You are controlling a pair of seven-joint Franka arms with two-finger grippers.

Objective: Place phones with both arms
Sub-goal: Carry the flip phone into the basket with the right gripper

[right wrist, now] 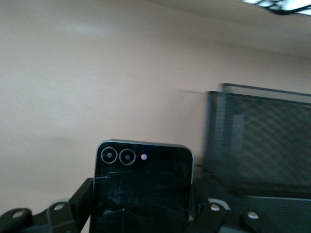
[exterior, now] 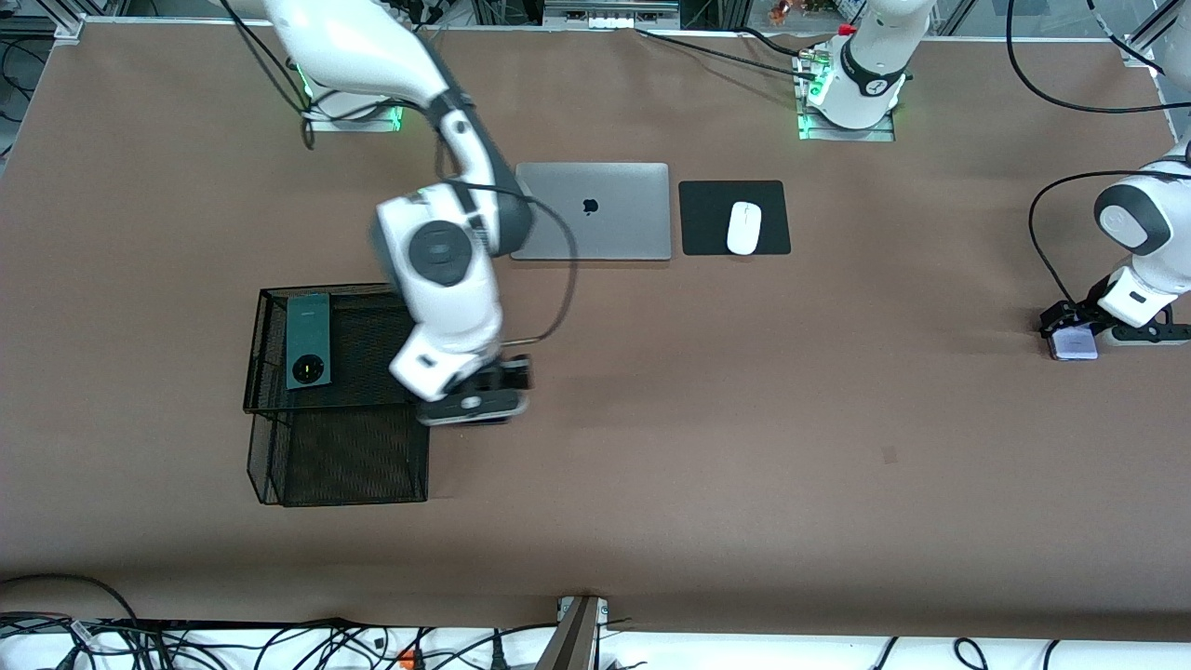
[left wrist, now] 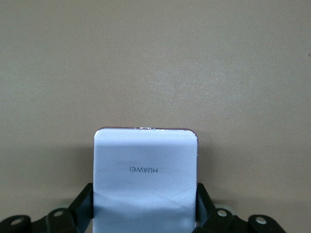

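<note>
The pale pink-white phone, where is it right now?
The pale pink-white phone lies on the table at the left arm's end, between the fingers of the left gripper; the left wrist view shows its HUAWEI-marked face.

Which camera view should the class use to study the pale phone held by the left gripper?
The left wrist view: the pale phone fills the space between the left gripper fingers, its lettering readable. The front view shows it only small, at the left arm's end of the table. The right wrist view misses it.

"HUAWEI" on the pale phone
</note>
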